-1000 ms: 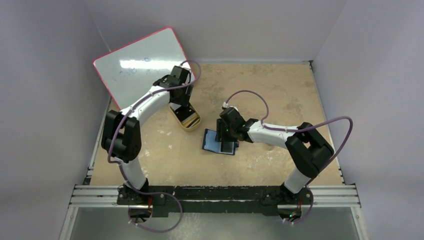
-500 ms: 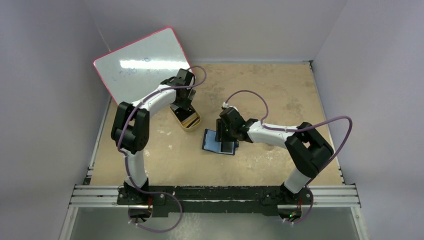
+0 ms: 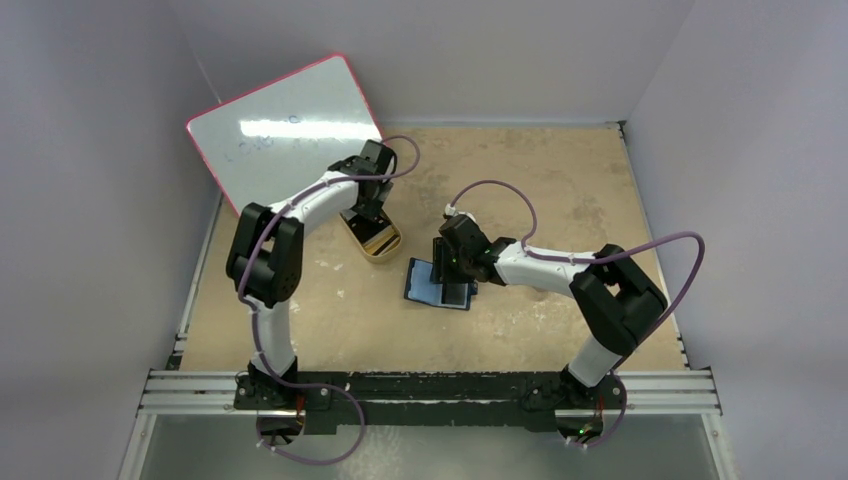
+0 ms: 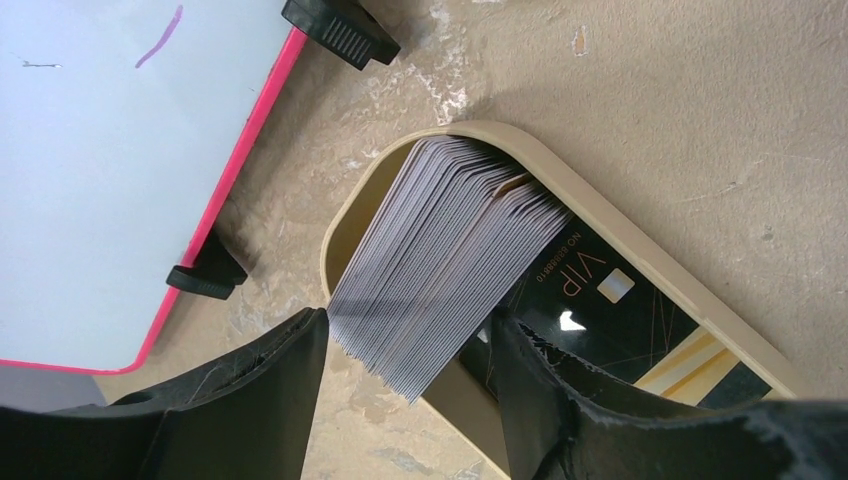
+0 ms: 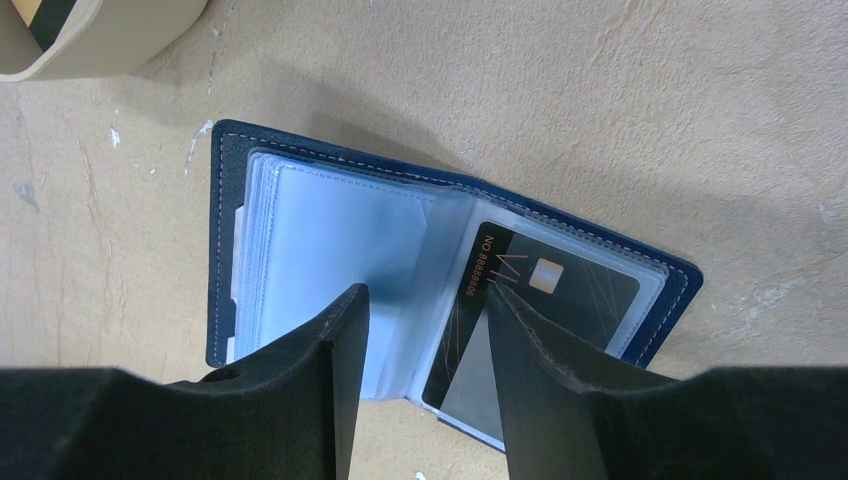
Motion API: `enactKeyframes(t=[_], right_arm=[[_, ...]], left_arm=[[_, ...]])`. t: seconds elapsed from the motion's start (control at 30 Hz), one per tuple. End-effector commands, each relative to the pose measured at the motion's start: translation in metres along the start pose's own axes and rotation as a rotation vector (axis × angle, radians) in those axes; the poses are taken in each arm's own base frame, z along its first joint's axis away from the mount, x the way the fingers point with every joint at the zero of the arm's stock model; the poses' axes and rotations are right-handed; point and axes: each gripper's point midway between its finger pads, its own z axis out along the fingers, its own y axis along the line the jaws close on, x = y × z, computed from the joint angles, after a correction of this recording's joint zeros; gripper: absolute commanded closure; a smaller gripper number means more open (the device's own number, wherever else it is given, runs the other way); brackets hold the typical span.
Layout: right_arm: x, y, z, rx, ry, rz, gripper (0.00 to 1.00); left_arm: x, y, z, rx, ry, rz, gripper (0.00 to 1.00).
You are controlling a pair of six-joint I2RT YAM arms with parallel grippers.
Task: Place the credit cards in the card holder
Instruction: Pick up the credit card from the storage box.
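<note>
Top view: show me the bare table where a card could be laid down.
Bare: the far-right table between its far edge and the right arm; also the near strip between card holder and rail. Crowded: the gold tin, whiteboard and card holder cluster.

- Pink-framed whiteboard [image 3: 285, 125], faintly scribbled, leans tilted at the table's eleven o'clock corner.
- Black clip feet [image 4: 340, 30] grip its lower edge.
- Open beige oval tin [image 3: 380, 243] lies at the board's five o'clock.
- Scuffed tan tabletop [image 3: 560, 180].

Glossy plastic pockets [image 5: 340, 240] line the matt card holder [image 5: 222, 160].
</note>
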Motion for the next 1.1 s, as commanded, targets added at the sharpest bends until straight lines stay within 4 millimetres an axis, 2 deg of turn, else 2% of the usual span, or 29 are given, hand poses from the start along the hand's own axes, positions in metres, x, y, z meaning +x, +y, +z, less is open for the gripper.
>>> enactKeyframes(t=[0.0, 0.4, 0.67, 0.87, 1.07], right_arm=[[0.002, -0.003, -0.002, 0.012, -0.002, -0.018, 0.5], [0.005, -0.005, -0.001, 0.011, 0.003, -0.021, 0.51], [0.007, -0.005, -0.001, 0.009, 0.005, -0.021, 0.51], [0.006, -0.005, -0.003, 0.009, 0.004, -0.021, 0.51], [0.003, -0.001, -0.007, -0.008, 0.001, -0.024, 0.52]], left_arm=[[-0.025, 0.017, -0.013, -0.1, -0.074, 0.016, 0.42], [-0.029, 0.011, -0.016, -0.083, -0.072, 0.034, 0.63], [-0.03, 0.004, -0.02, -0.056, -0.071, 0.047, 0.69], [-0.029, -0.002, -0.022, -0.038, -0.054, 0.061, 0.85], [-0.026, -0.026, -0.037, 0.024, -0.019, 0.094, 1.0]])
